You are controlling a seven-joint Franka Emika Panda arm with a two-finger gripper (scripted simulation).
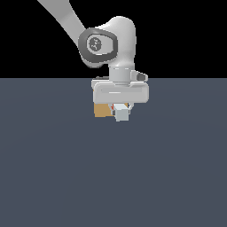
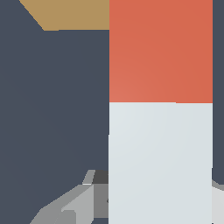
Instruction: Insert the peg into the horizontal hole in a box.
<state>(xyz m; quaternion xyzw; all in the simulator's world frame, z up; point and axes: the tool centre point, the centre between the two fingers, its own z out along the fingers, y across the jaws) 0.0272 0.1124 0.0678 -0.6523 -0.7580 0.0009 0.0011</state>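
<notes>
My gripper (image 1: 120, 111) hangs low over the dark floor and is shut on the peg (image 1: 121, 114), whose pale end points toward the camera in the exterior view. In the wrist view the peg (image 2: 160, 131) fills about the right half of the frame, its pale grey-white part near the fingers (image 2: 74, 205) and its red-orange part farther out, toward the tan box (image 2: 70, 15). The box (image 1: 102, 111) shows behind the gripper, partly hidden by it, on the exterior view's left of the peg. The hole is not visible in either view.
The dark grey-blue floor (image 1: 53, 168) stretches around the box and gripper. The arm's white links (image 1: 111, 40) rise above the hand against a black background.
</notes>
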